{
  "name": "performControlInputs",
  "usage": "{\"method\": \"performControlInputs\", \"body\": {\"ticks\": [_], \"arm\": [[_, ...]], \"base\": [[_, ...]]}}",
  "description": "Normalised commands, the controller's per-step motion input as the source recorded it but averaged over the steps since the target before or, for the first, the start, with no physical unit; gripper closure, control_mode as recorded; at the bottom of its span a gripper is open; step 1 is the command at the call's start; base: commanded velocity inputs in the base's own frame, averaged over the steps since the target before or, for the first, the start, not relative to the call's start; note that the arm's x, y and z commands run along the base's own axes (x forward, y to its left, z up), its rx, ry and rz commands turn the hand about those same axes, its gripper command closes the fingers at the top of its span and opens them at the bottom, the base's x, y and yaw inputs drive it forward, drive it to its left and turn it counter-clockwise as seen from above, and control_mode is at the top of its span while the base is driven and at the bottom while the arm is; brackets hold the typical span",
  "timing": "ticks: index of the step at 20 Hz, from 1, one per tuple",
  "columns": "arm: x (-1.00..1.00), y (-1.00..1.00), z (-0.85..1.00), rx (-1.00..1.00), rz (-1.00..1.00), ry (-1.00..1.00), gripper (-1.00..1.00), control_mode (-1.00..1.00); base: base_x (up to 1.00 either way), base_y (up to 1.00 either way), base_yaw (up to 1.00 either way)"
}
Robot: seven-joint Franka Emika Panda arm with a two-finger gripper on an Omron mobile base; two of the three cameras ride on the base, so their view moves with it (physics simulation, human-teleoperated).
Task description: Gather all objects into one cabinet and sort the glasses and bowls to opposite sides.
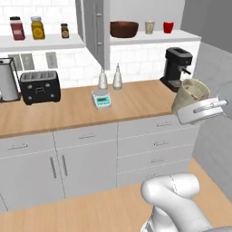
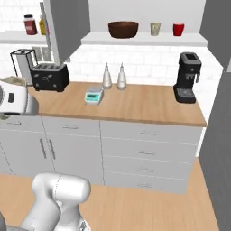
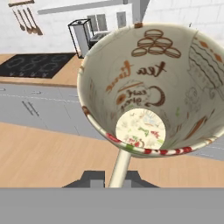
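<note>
- The wall cabinet [image 1: 136, 38] stands open, its grey door [image 1: 96, 29] swung aside, so the white shelf can take things in.
- The dark brown wooden bowl [image 1: 123, 29] sits at the shelf's left end, apparently to keep bowls on that side.
- The cream tumbler [image 1: 149, 27] and red cup [image 1: 168, 27] stand toward the right, well apart from the bowl, as the glasses' side.
- The beige handled mug [image 1: 190, 97] hangs tilted in the air in front of the counter [image 1: 72, 113], off any surface.
- The gripper [image 3: 120, 173] is pinched narrow on the mug's handle, mouth facing the hand camera; judging by this, 1 item remains to shelve.
</note>
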Motion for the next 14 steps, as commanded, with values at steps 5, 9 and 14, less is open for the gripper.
{"method": "performControlInputs", "body": {"ticks": [5, 9, 14], "arm": [[0.0, 0.0, 0.0, 0.0, 0.0, 0.0, 1.0, 1.0], [0.0, 0.0, 0.0, 0.0, 0.0, 0.0, 1.0, 1.0], [0.0, 0.0, 0.0, 0.0, 0.0, 0.0, 1.0, 1.0]], "base": [[0.38, -0.73, -0.05], [1.0, -0.28, -0.24], [1.0, -0.37, -0.2]]}}
